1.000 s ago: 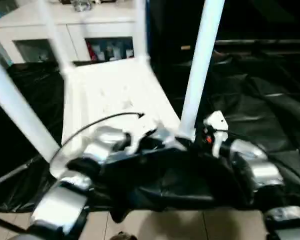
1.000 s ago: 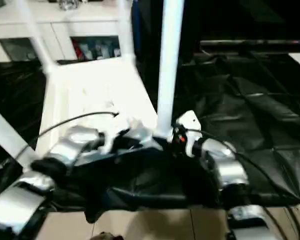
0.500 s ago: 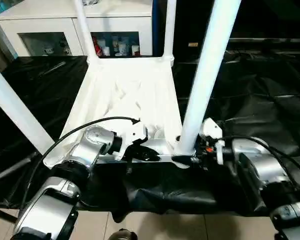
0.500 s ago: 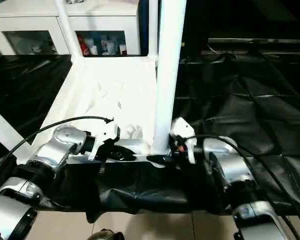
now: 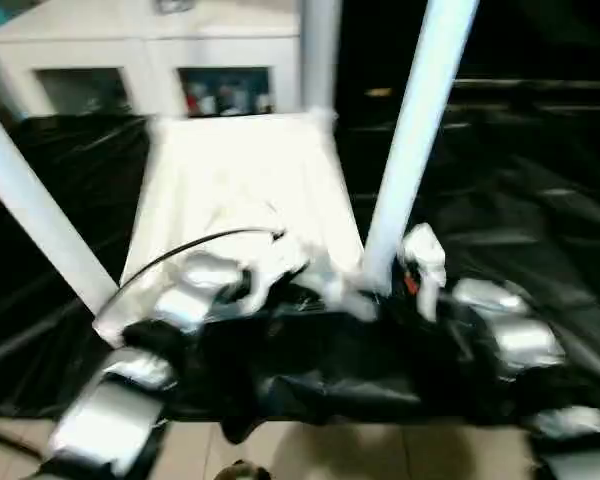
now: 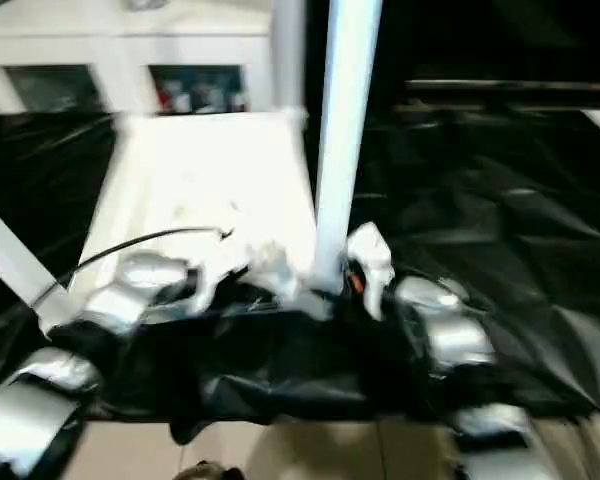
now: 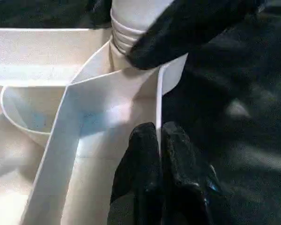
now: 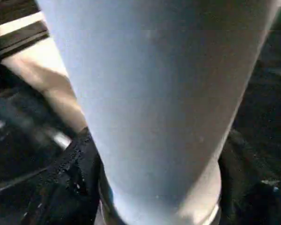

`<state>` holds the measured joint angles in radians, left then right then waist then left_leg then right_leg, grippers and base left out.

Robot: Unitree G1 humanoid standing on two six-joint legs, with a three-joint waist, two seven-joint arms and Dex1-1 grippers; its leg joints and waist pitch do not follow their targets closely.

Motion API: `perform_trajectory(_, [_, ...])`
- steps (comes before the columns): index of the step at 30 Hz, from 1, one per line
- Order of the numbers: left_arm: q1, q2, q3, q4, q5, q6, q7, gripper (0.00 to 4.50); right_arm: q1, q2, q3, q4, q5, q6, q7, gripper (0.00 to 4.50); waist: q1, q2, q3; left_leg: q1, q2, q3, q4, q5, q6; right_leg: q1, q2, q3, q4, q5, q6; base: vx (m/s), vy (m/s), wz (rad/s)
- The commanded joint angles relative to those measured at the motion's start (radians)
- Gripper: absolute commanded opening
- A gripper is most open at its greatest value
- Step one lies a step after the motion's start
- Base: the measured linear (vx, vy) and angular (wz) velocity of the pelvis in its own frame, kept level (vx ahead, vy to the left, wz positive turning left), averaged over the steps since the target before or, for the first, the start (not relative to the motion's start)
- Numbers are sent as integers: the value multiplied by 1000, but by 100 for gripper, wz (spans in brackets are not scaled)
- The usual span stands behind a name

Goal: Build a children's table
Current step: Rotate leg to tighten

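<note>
The children's table lies upside down on the black-draped work table, its white tabletop (image 5: pixel 240 190) ribbed side up. Its legs stand up from the corners: a near right leg (image 5: pixel 415 150), a near left leg (image 5: pixel 35 210) and two far legs (image 5: pixel 318 50). My left gripper (image 7: pixel 159 136) is shut on the thin near rim of the tabletop (image 7: pixel 107 122), close to the right corner socket. My right gripper (image 5: pixel 385 290) is shut around the foot of the near right leg (image 8: pixel 154 93). One of its fingers (image 7: pixel 178 33) lies against the leg's ribbed collar.
A white cabinet (image 5: pixel 110 45) with glass doors stands behind the work table. Crumpled black drape (image 5: pixel 520 200) covers the table to the right. Its front edge runs just below my forearms, with tiled floor (image 5: pixel 380 455) beneath.
The whole picture has shifted and blurred with the camera's movement. Both grippers stay at the near right corner; the table has not visibly moved.
</note>
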<state>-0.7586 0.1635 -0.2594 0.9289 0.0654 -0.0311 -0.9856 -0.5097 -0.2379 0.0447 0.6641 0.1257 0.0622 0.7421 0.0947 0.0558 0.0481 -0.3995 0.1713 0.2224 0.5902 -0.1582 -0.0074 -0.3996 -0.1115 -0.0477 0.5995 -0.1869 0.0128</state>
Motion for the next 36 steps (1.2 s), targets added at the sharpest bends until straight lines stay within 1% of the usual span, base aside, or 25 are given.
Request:
perform_trajectory(1, [-16,-27,45,34,-18,11,122,0,14,33,3,60,-12,32,-94,274,-6,-24,-57,40,60,-49,-89,-419,-37,14,-55,30,-93,-433,-172,0,0,0])
perform_trajectory(2, [-40,-65,47,61,-8,20,193,0,-2,79,-18,91,-18,28,-212,274,-12,-12,-56,39,58,-51,-90,-430,-38,15,-55,30,-94,-430,-170,0,0,0])
perform_trajectory(4, [-52,-86,48,75,-4,23,224,0,-12,101,-24,103,-25,26,-263,274,-21,-18,-58,39,57,-53,-95,-446,-48,18,-51,27,-94,-417,-167,0,0,0])
perform_trajectory(5, [-71,-119,48,99,4,20,273,0,-32,142,-35,125,-25,28,-331,274,-24,-15,-58,36,56,-52,-96,-447,-49,19,-50,27,-95,-398,-165,0,0,0])
perform_trajectory(6, [-73,-123,47,102,5,19,278,0,-34,147,-33,127,-27,26,-334,274,-24,-15,-58,40,56,-51,-96,-454,-50,15,-49,28,-96,-395,-166,0,0,0])
perform_trajectory(7, [-81,-144,42,115,11,10,293,0,-43,168,16,122,-65,-16,-303,274,-24,-17,-59,43,55,-50,-94,-459,-49,14,-50,28,-98,-392,-168,0,0,0])
perform_trajectory(8, [-84,-150,38,119,18,3,300,0,-42,177,35,114,-74,-41,-267,274,-23,-21,-59,41,53,-48,-91,-452,-34,15,-51,30,-100,-377,-169,0,0,0])
perform_trajectory(9, [-85,-151,37,121,20,1,303,0,-41,180,42,111,-76,-51,-253,330,-21,-20,-59,42,53,-48,-91,-447,-27,15,-52,31,-101,-373,-170,0,0,0])
perform_trajectory(10, [-85,-151,35,121,22,-3,299,0,-40,179,44,108,-78,-57,-246,344,-20,-16,-60,39,54,-48,-91,-433,-17,18,-52,32,-98,-354,-174,0,0,0])
perform_trajectory(12, [-80,-143,35,122,21,-18,274,0,-33,167,47,91,-64,-69,-192,346,-19,-19,-60,37,54,-46,-90,-424,-5,20,-51,32,-97,-334,-180,0,0,0])
perform_trajectory(14, [-77,-135,31,122,20,-29,253,0,-28,154,52,79,-58,-78,-157,366,-17,-21,-60,33,54,-46,-89,-412,8,24,-52,31,-96,-335,-182,0,0,0])
perform_trajectory(16, [-70,-116,29,121,19,-54,196,0,-19,116,60,56,-41,-90,-57,389,-14,-23,-60,34,55,-45,-87,-402,18,25,-53,31,-97,-341,-183,0,0,0])
perform_trajectory(18, [-68,-110,30,120,17,-59,179,0,-17,105,61,50,-37,-92,-24,389,-9,-22,-60,33,57,-43,-86,-385,27,25,-52,31,-95,-324,-189,0,0,0])
perform_trajectory(20, [-51,-78,21,92,4,-81,69,0,1,43,73,7,-14,-84,112,389,0,-23,-60,30,59,-40,-84,-362,40,31,-51,29,-92,-305,-197,0,0,0])
perform_trajectory(21, [-45,-66,17,81,0,-85,29,0,4,23,75,-6,-8,-81,152,389,2,-19,-60,31,61,-40,-84,-360,43,29,-52,30,-91,-301,-200,0,0,0])
perform_trajectory(22, [-38,-50,8,68,-1,-92,-16,0,8,-3,76,-22,2,-72,203,389,3,-21,-62,29,62,-40,-83,-349,50,31,-51,29,-87,-277,-210,0,0,0])
perform_trajectory(23, [-32,-34,-1,58,-2,-102,-58,0,10,-24,77,-33,9,-66,242,389,3,-18,-64,26,62,-39,-81,-334,55,33,-51,28,-82,-253,-221,0,0,0])
perform_trajectory(24, [-25,-19,-8,46,-7,-110,-105,0,12,-46,77,-42,15,-62,280,389,4,-17,-64,26,62,-38,-81,-330,57,32,-52,27,-82,-247,-226,0,0,0])
perform_trajectory(26, [-7,21,-10,9,-36,-105,-230,0,13,-112,84,-59,23,-51,387,389,7,-14,-69,27,65,-36,-76,-292,68,33,-50,25,-72,-171,-255,0,0,0])
perform_trajectory(27, [-6,24,-10,7,-36,-105,-237,0,13,-115,84,-59,23,-50,393,389,10,-13,-70,30,65,-34,-73,-280,76,31,-49,25,-69,-138,-270,0,0,0])
perform_trajectory(28, [-4,33,-11,2,-38,-104,-257,0,11,-126,85,-59,23,-49,410,389,12,-15,-70,29,65,-34,-72,-269,78,34,-50,24,-68,-126,-275,0,0,0])
perform_trajectory(29, [-1,44,-12,-4,-39,-106,-284,0,10,-139,87,-62,22,-49,431,389,17,-12,-72,29,65,-33,-71,-253,87,33,-51,23,-65,-108,-282,0,0,0])
perform_trajectory(33, [2,77,-11,-13,-41,-108,-342,0,-3,-164,90,-55,17,-59,469,389,24,-12,-72,28,67,-34,-72,-239,88,34,-51,21,-60,-94,-288,0,0,0])
perform_trajectory(35, [2,84,-8,-16,-42,-105,-351,0,-12,-159,86,-50,26,-51,478,389,24,-12,-69,29,68,-36,-76,-274,69,33,-52,21,-64,-143,-283,0,0,0])
perform_trajectory(36, [2,85,-7,-18,-43,-103,-351,0,-15,-157,86,-48,29,-50,481,375,23,-12,-69,30,68,-36,-77,-282,63,33,-52,22,-65,-152,-282,0,0,0])
